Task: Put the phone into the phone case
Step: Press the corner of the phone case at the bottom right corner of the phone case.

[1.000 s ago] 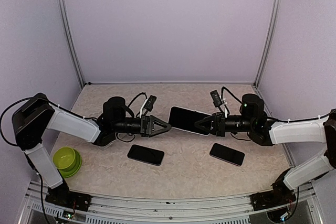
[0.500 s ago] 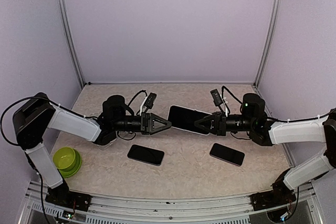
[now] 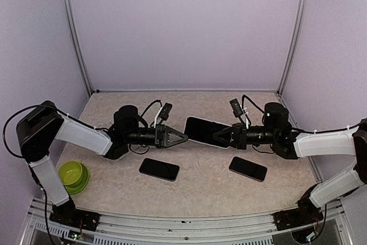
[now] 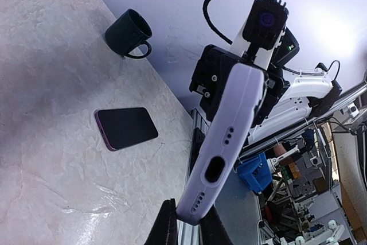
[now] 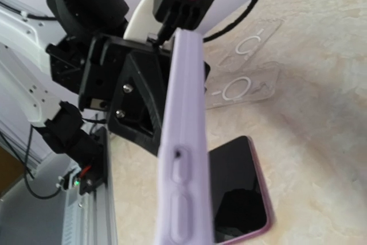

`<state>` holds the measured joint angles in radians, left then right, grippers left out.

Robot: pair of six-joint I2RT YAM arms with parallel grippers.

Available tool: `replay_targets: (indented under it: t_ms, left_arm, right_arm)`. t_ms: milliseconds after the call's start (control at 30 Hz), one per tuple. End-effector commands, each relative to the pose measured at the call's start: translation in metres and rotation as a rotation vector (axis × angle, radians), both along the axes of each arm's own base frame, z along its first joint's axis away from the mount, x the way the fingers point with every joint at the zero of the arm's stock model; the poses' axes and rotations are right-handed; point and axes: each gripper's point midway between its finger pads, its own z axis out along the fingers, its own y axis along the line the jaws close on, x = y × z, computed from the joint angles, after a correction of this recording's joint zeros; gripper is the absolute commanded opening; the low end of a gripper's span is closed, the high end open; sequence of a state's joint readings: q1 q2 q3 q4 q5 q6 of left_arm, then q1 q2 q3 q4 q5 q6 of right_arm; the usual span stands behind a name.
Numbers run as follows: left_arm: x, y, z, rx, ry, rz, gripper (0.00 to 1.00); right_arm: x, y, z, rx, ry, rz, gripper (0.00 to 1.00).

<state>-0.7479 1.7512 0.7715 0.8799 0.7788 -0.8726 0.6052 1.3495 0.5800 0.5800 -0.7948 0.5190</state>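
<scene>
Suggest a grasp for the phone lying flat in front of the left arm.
Take the phone across its two long edges, coming straight down from above: it lies flat and is too thin for a side approach, with bare table along both edges.

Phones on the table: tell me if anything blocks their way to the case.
The phone already in the case does. The left phone and right phone lie uncovered on the table near the case, which the left fingers and right fingers hold aloft by its ends.
</scene>
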Motion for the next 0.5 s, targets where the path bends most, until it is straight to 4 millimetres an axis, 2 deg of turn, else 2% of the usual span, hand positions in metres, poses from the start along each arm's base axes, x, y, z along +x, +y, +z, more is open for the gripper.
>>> replay_targets:
  t_ms: [0, 233, 367, 467]
  left_arm:
    - [0.009, 0.0, -0.003, 0.041, -0.026, 0.038, 0.0]
    - [0.021, 0.011, -0.019, 0.205, -0.084, 0.125, 0.0]
    - [0.02, 0.017, -0.017, 0.227, -0.116, 0.134, 0.12]
    - [0.018, 0.021, -0.013, 0.223, -0.127, 0.139, 0.25]
  right_arm:
    - [0.01, -0.005, 0.011, -0.034, -0.105, -0.06, 0.0]
    - [0.014, -0.009, 0.012, -0.08, -0.132, -0.089, 0.0]
    - [0.009, -0.007, 0.012, -0.074, -0.123, -0.055, 0.0]
    - [0.005, -0.006, 0.014, -0.054, -0.122, -0.03, 0.0]
